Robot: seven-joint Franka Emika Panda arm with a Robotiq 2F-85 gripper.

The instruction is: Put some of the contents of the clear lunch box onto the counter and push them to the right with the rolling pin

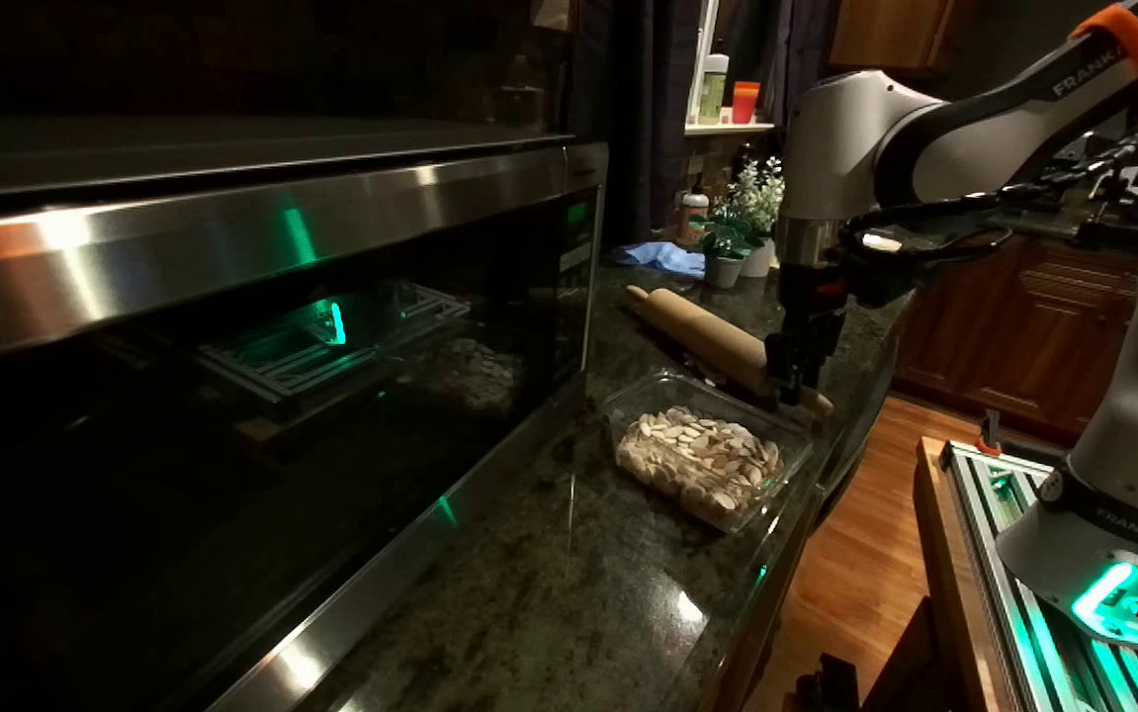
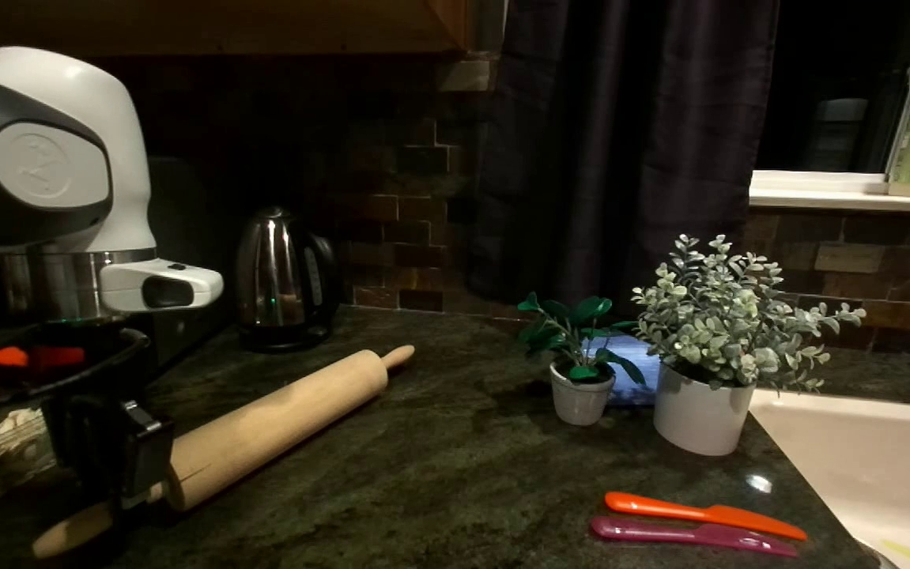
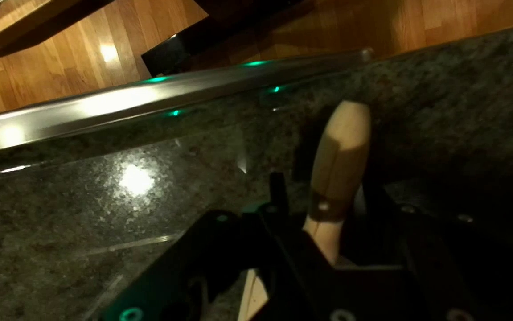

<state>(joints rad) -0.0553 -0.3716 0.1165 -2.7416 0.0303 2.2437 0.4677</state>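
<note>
Key relation: the rolling pin (image 2: 281, 419) lies on the counter (image 2: 462, 466) with its front handle (image 3: 341, 165) running between the fingers (image 2: 146, 454) of the gripper (image 1: 796, 388), so we have the pin by one end at most, its long axis slanting off toward the back wall (image 2: 423, 229). Whether the fingers press on it we cannot tell (dark on dark in the wrist view, and a bit of counter shows beside one finger). The lunch box (image 1: 794, 450) sits just beside the pin, on the side away from the small plant (image 2: 581, 395), heaped with food (image 1: 702, 450); a few pale bits (image 1: 707, 372) show between the two, probably loose food, too small to be sure. Step looks like taking hold of the pin, push not yet done. If right means toward the plant, we reckon the pin must come at those bits from the box side, where the strip is tight, so lift over rather than drag, and mind the far end swinging. Edges: handle tip stops short of the counter's front edge, metal strip (image 3: 118, 100) and floor (image 3: 73, 73) beyond. Room: between the pin and the small plant, big plant (image 2: 727, 348), orange knife (image 2: 700, 512) and purple knife (image 2: 692, 536).
</note>
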